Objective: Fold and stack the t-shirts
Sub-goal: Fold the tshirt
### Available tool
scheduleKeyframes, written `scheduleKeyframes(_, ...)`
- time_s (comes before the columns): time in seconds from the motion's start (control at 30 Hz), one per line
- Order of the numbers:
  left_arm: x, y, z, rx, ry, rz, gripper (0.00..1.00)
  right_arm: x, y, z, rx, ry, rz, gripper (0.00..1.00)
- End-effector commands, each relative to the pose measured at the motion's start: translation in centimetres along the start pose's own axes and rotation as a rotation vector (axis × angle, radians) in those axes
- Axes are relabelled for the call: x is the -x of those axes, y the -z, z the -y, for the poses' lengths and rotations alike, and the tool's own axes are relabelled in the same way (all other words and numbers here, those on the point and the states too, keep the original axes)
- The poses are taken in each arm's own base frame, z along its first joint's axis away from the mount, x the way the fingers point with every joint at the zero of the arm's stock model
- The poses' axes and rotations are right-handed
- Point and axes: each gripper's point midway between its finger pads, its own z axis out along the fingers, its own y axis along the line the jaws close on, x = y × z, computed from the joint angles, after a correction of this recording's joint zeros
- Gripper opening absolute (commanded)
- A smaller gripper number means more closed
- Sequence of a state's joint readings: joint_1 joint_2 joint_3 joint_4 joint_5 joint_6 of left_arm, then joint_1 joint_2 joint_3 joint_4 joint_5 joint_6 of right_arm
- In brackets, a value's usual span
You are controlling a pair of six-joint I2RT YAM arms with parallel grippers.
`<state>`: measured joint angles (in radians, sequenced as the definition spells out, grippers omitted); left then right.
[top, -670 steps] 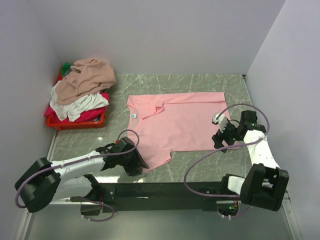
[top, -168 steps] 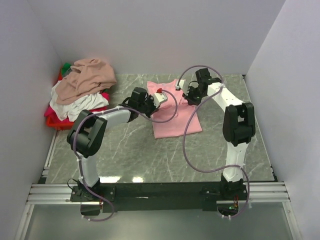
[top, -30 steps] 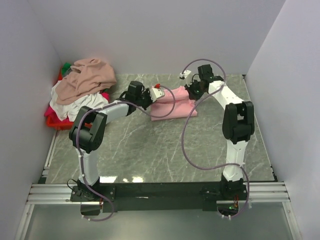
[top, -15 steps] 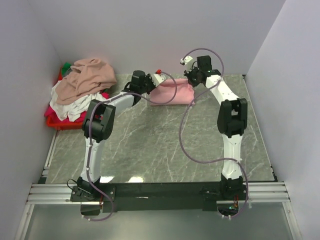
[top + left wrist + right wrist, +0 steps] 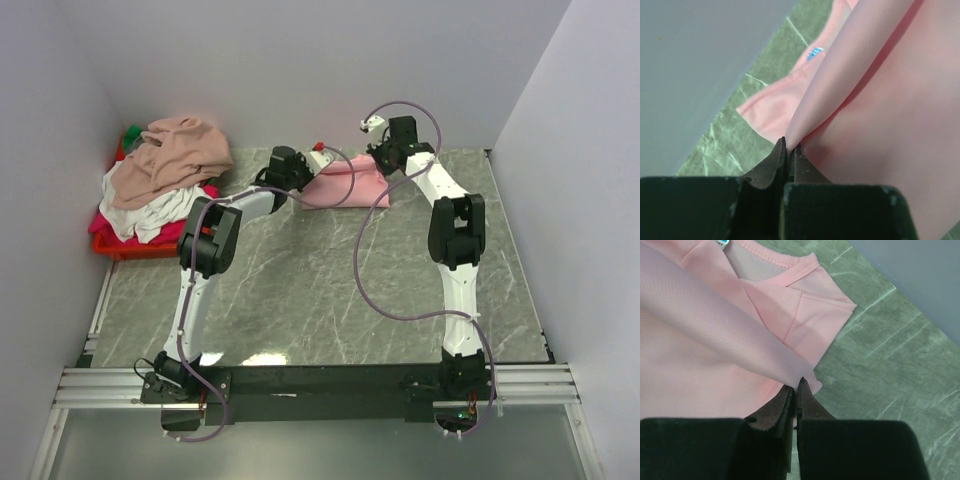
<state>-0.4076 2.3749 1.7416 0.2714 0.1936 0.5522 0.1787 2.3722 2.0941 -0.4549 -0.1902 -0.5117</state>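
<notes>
The light pink t-shirt (image 5: 347, 185) lies folded at the back of the table, near the wall. My left gripper (image 5: 305, 172) is shut on its left edge and my right gripper (image 5: 380, 160) is shut on its right edge. In the left wrist view the pinched pink fold (image 5: 840, 90) rises from the jaws, with the blue-white neck label (image 5: 815, 52) beyond. In the right wrist view the held flap (image 5: 730, 340) hangs over the collar and sleeve (image 5: 810, 315). Other t-shirts, tan (image 5: 170, 150), white (image 5: 155, 210) and magenta (image 5: 160, 234), are piled at the left.
A red plastic basket (image 5: 150, 247) holds the shirt pile against the left wall. The back wall stands just behind both grippers. Both arms stretch far across the green marble table (image 5: 330, 290).
Over the last second both grippers have carried the pink shirt toward the back wall; it was already a short band. The arms reach farther back.
</notes>
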Motion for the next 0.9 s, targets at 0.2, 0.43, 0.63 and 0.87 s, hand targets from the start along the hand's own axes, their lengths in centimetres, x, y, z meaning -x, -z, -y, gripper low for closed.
scheduleKeyframes(0.2,3.2,-0.3,-5.5,0.206,0.029,0.073,0.00,2.9,0.5,4.3,-0.203,-0.034,0.071,0.00)
scheduleKeyframes(0.43,2.3,-0.6,-7.0,0.310,0.057,0.063,0.00,2.9,-0.7,4.6,-0.277,-0.010,0.066,0.00)
scheduleKeyframes(0.63,0.9,-0.8,-7.1,0.341,0.051,0.032,0.00,3.3,-1.6,4.4,-0.324,0.018,0.066,0.00)
scheduleKeyframes(0.87,2.1,-1.0,-8.2,0.381,0.092,0.065,0.00,3.5,-1.7,6.2,-0.456,-0.013,0.070,0.00)
